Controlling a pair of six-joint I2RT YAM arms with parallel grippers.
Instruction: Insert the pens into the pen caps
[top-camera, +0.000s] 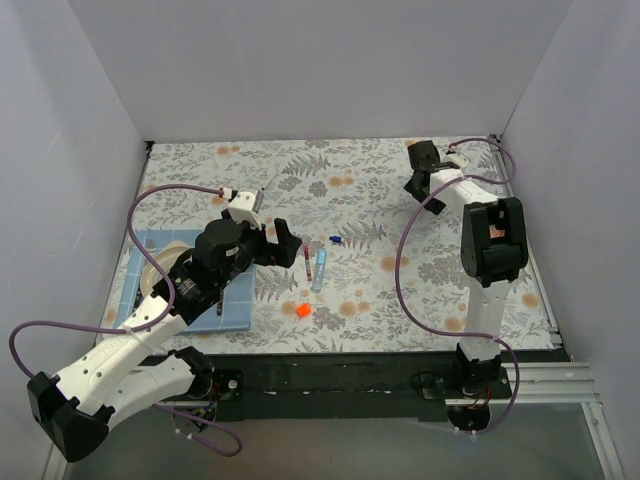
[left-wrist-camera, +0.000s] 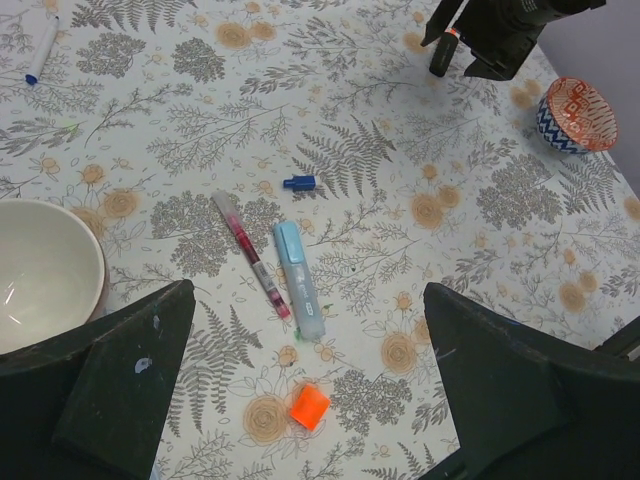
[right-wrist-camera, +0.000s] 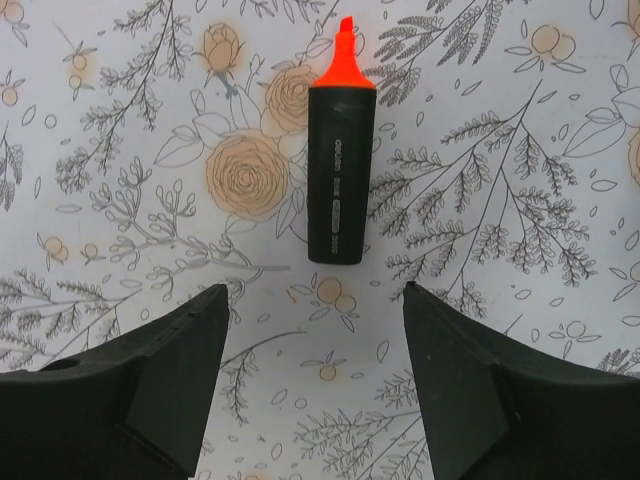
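Note:
A light blue pen (left-wrist-camera: 299, 278) lies mid-table beside a thin red pen (left-wrist-camera: 251, 255); both also show in the top view, the light blue pen (top-camera: 318, 271) to the right. The dark blue cap (left-wrist-camera: 298, 183) lies just beyond them and the orange cap (left-wrist-camera: 310, 407) nearer. My left gripper (top-camera: 284, 243) is open and empty, hovering just left of the pens. A black pen with an orange-red tip (right-wrist-camera: 340, 160) lies flat at the far right. My right gripper (right-wrist-camera: 315, 295) is open just short of its butt end, not touching it.
A white bowl (left-wrist-camera: 40, 270) stands on a blue mat (top-camera: 150, 300) at the left. A small patterned bowl (left-wrist-camera: 575, 115) sits near the right wall. A white pen with a blue tip (left-wrist-camera: 40, 50) lies far left. Walls enclose the floral tablecloth (top-camera: 350, 180).

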